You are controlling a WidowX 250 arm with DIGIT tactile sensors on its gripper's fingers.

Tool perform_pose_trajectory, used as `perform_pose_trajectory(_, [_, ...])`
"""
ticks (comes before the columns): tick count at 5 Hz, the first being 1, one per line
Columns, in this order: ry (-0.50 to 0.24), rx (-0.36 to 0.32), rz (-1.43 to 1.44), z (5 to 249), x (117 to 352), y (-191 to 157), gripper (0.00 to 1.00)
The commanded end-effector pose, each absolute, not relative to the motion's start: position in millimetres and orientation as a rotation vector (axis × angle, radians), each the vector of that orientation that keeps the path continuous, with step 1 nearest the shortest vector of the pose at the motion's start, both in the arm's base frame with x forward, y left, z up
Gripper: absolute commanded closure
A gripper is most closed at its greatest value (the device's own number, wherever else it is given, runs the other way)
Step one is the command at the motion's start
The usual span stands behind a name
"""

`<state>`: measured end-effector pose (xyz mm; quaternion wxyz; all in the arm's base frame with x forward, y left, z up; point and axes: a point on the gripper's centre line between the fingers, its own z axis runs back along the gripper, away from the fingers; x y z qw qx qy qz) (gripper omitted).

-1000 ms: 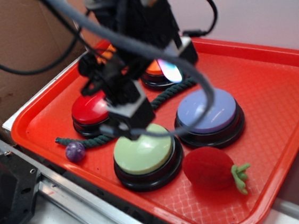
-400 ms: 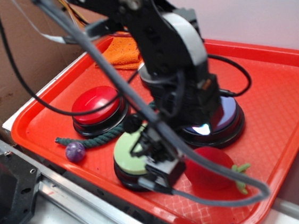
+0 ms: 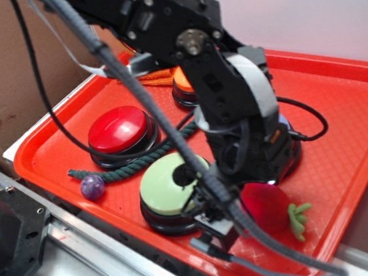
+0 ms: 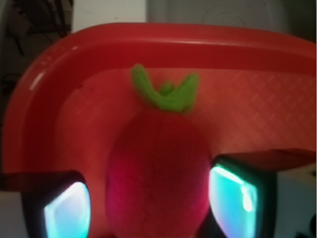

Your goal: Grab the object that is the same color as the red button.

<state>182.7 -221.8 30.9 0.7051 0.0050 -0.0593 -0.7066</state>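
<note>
2 fingers (image 4: pixel 67 210) of the gripper (image 4: pixel 148 206) spread wide, flanking the strawberry toy (image 4: pixel 156 173) at lower centre, gripping nothing. Toy lies on the red tray (image 3: pixel 341 128), lower right; red button (image 3: pixel 117 130) left.

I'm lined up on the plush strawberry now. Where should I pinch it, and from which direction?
Take the strawberry across its wide red middle, not by the green leaves, which look thin and floppy. It lies on its side on the tray, leaves pointing away from the pincer. The open fingers already straddle the body, so probably come straight down from above and close on its flanks.
</note>
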Motion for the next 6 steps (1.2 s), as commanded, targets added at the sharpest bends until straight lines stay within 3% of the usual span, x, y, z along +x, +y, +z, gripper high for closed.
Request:
perform_pose_trajectory(1, [-0.176, -0.011, -1.595, 34, 176, -229, 0.00])
perform_pose_trajectory(2, [-0.175, 0.017, -1.583, 31, 175, -230, 0.80])
perform_pose_trajectory(3, [-0.190, 0.013, -1.567, 34, 175, -229, 1.00])
perform_pose_trajectory(4, [-0.212, 0.030, -1.527, 48, 174, -221, 1.00])
perform_pose_trajectory(5, [-0.155, -0.025, -1.343, 79, 177, -204, 1.00])
perform_pose_trajectory(6, [-0.126, -0.037, -1.092, 117, 184, -169, 1.00])
